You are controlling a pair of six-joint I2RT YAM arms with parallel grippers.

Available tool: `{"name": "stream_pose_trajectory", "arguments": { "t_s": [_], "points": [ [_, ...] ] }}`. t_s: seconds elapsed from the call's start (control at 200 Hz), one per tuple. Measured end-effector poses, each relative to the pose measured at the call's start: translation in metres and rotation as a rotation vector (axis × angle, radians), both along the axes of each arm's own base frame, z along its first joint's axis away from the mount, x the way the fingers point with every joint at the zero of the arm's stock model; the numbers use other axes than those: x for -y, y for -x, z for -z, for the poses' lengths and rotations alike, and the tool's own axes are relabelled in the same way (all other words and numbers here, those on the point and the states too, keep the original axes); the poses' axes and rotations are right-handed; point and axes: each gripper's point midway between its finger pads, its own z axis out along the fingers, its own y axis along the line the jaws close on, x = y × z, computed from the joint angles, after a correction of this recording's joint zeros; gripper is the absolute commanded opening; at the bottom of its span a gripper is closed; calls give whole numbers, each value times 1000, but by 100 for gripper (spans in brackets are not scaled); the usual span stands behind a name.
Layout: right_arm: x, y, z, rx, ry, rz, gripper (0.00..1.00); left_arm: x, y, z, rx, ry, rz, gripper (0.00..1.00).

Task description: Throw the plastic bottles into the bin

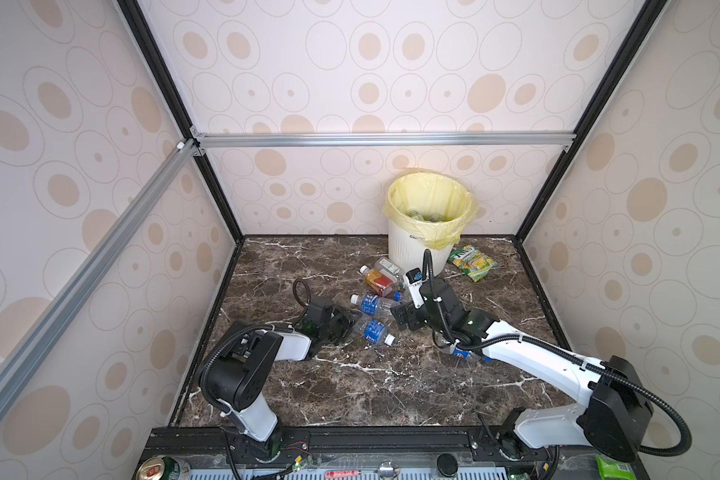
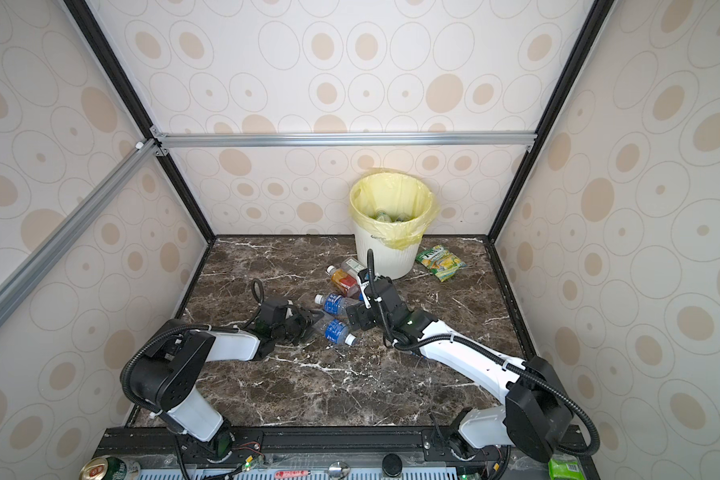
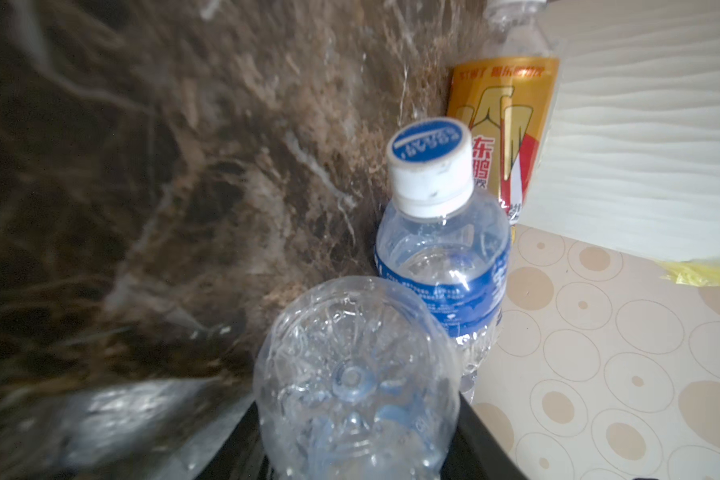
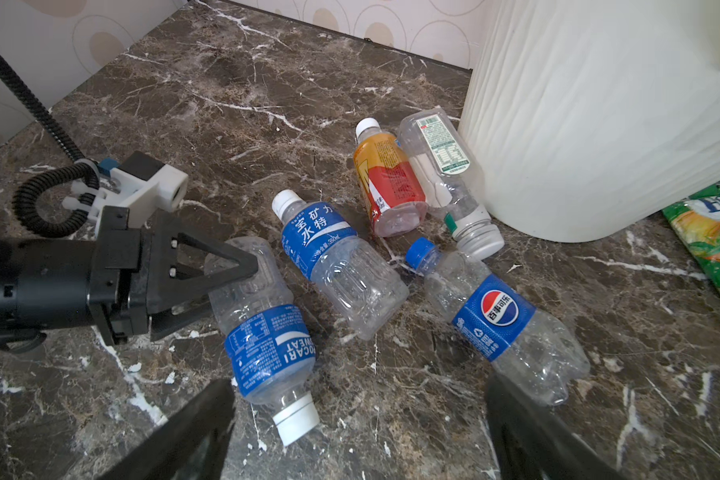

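We see a dark brown marble-patterned tabletop [image 1: 350, 395] carrying everything. At its far edge stands the round white ribbed plastic bin [image 1: 412, 249], lined with a pale yellow bag, with a few greenish bottles [image 1: 417, 215] lying in its bottom.

The left gripper [image 4: 231, 286] lies low over the table, its jaws narrowed onto the base end of a clear plastic bottle with a blue label and white cap [image 4: 267, 345], both black fingers touching it. This bottle lies on its side near the table's middle, cap pointing away from the gripper. The right gripper [image 4: 358, 390] hovers above the cluster with its jaws wide apart and nothing between them.

Beside the bin lies a green-yellow snack packet [image 1: 472, 262].

Four more bottles lie on the table between the held one and the bin:
- a second clear blue-labelled bottle with a white cap [image 4: 329, 257]
- a clear blue-capped cola bottle [image 4: 495, 324]
- an orange-red bottle with a white cap [image 4: 387, 183]
- a clear bottle with a white-green label [image 4: 445, 166], which lies touching the bin's wall
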Motion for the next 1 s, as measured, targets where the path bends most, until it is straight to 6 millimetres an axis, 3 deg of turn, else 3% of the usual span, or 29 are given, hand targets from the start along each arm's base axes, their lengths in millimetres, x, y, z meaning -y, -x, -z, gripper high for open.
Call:
{"name": "stream_pose_trajectory", "arguments": {
  "t_s": [0.28, 0.49, 0.795, 1.0],
  "points": [
    [-10, 6, 2, -33, -38, -46, 97, -12, -7, -24, 46, -146, 31, 40],
    [-18, 10, 9, -70, -60, -78, 97, -16, -27, -73, 171, -250, 56, 41],
    [-28, 10, 1, -68, -121, -101, 96, -8, -50, -136, 323, -331, 126, 41],
    [-38, 4, -8, -53, -165, -107, 96, 4, -46, -146, 354, -317, 183, 41]
  ]
}}
